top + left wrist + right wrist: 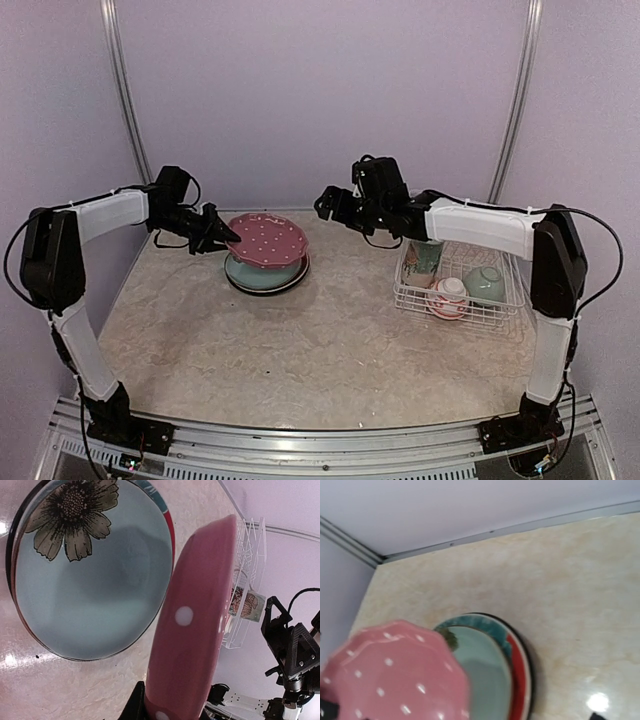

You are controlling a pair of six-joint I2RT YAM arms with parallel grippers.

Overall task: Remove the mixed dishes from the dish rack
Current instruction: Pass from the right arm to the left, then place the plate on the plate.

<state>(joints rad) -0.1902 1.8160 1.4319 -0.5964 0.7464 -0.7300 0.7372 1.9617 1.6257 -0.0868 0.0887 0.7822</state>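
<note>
While the left gripper (222,232) stands clamped on the left rim of the pink dotted plate (268,238), that plate hangs just above the light teal plate (100,590), which lies nested in the red-and-teal plate (517,665) on the table. With the stack directly beneath, the coming move is judged a short, straight lowering. The right gripper (330,203), jaws apart and empty, hovers to the plate's right, towards the dish rack (455,318). It is the arm nearer the mug (425,258) and bowls there.

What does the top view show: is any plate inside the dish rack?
No, the dish rack holds only a mug, a mint bowl and a white-pink bowl; the plates are outside it.
</note>
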